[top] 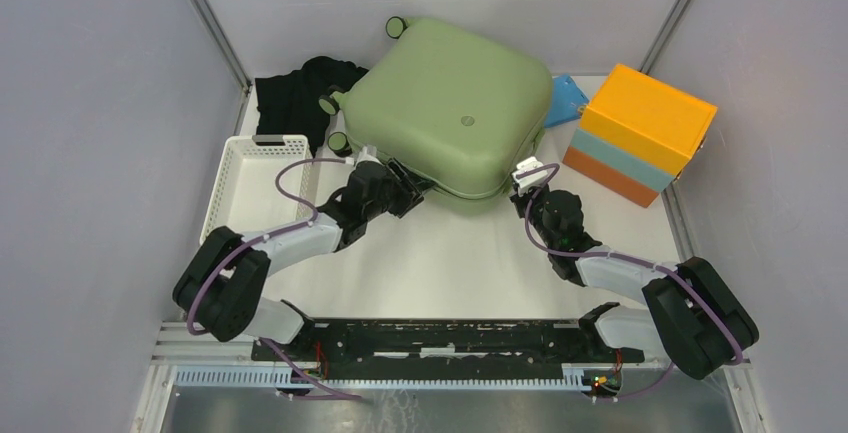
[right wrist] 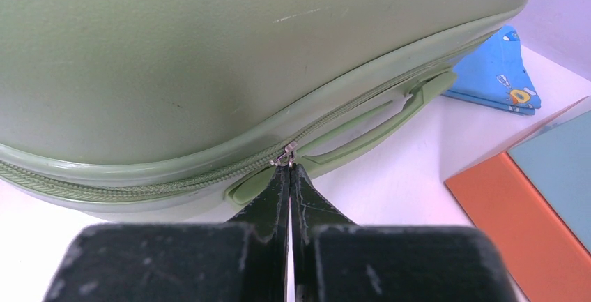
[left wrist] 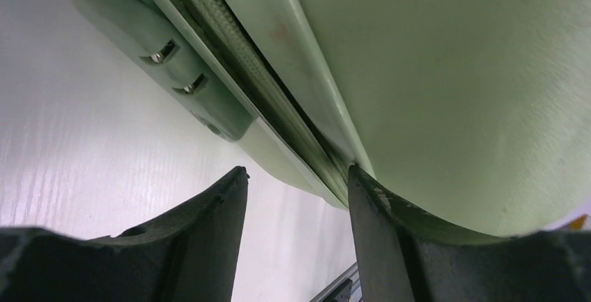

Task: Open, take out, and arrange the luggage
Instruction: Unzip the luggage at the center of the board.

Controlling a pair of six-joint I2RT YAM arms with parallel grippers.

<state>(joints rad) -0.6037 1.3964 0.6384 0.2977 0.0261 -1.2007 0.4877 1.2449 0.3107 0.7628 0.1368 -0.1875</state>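
Luggage [top: 450,113] closed, flat on desk [top: 450,263]; white basket [top: 250,183] left of it, orange-blue box [top: 640,133] right. Left wrist: left gripper [left wrist: 296,204] fingers apart at luggage's near rim, one touching zip edge [left wrist: 279,107]. Right wrist: right gripper [right wrist: 287,176] fingers pressed together, tips at luggage's zip pull [right wrist: 286,154].

Sage-green hard-shell luggage [top: 450,113] lying flat, lid down, wheels [top: 397,25] twd left.
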